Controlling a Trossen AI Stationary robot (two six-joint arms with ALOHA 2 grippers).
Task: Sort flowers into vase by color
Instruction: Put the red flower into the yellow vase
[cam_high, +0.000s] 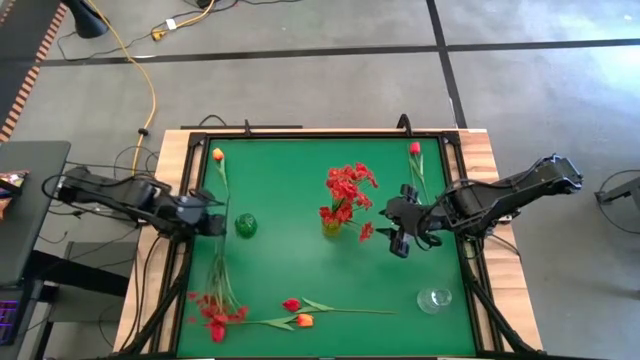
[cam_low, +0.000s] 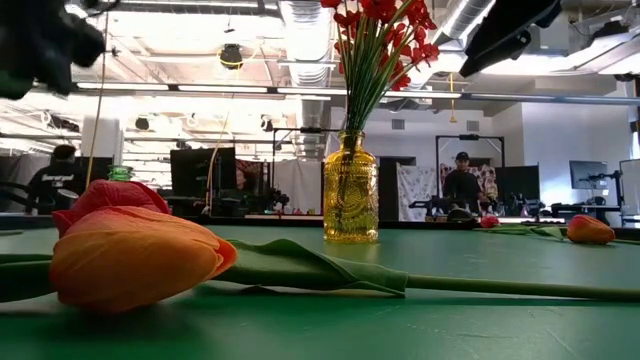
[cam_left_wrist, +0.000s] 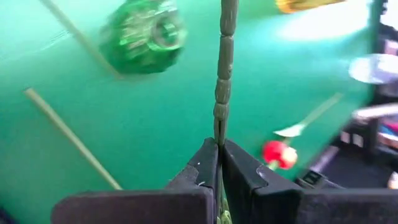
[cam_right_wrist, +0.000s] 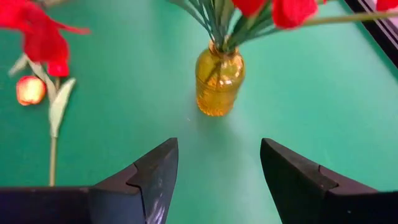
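Left gripper (cam_high: 205, 222), at nine o'clock on the green table (cam_high: 300, 250), is clenched on a thin green stem (cam_left_wrist: 222, 68) that runs straight out between its fingers; which flower head that stem carries cannot be told from the wrist view. The dark green glass vase (cam_high: 246, 225) sits just beside this gripper, toward the centre. The amber glass vase (cam_high: 332, 226), near the middle, already holds the bunch of small red blossoms (cam_high: 347, 190).

Right gripper (cam_high: 398, 232), at three o'clock just beside the amber vase, hangs with its fingers spread and holds nothing.

To do this step well, I judge the left arm should lift until the stem's tip clears the green vase's narrow mouth, hang the stem vertical, then lower slowly; a tilted entry could tip the vase.

Waiting still: an orange tulip (cam_high: 304, 320) and a red-pink bud (cam_high: 291, 304) at six o'clock, a red bud (cam_high: 215, 315) at seven, another orange tulip (cam_high: 217, 154) at eleven, a red bud (cam_high: 414, 148) at one.
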